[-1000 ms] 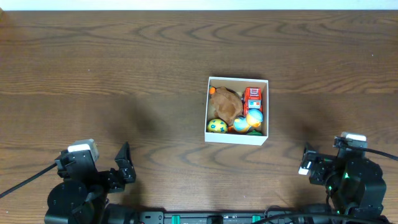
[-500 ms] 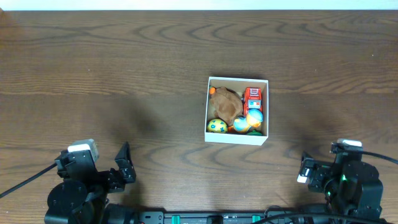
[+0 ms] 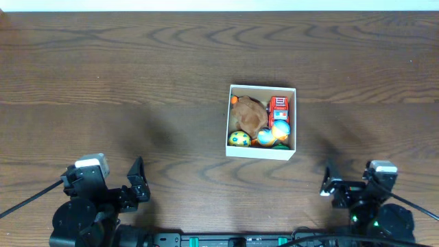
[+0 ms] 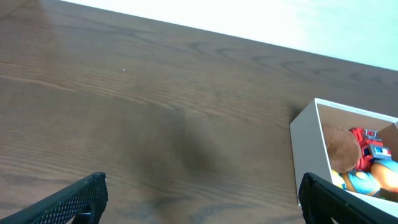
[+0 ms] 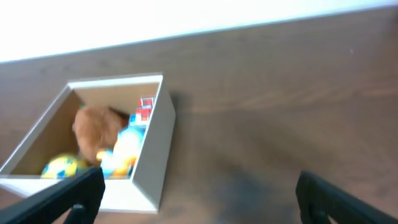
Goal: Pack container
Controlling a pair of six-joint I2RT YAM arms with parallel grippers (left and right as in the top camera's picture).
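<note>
The container (image 3: pixel 261 152) is a square white box with a tan inside, at the table's middle right. It holds a brown plush toy (image 3: pixel 248 112), a red toy truck (image 3: pixel 278 106), a yellow-green ball (image 3: pixel 239 139) and a blue and orange toy (image 3: pixel 278 131). It also shows in the left wrist view (image 4: pixel 307 143) and the right wrist view (image 5: pixel 155 146). My left gripper (image 3: pixel 137 180) is open and empty at the front left. My right gripper (image 3: pixel 330 186) is open and empty at the front right, below the container.
The dark wooden table (image 3: pixel 137 82) stretches to a white edge at the back. The arm bases sit at the front edge.
My right gripper has shifted a little left. The left arm and the container have not moved.
</note>
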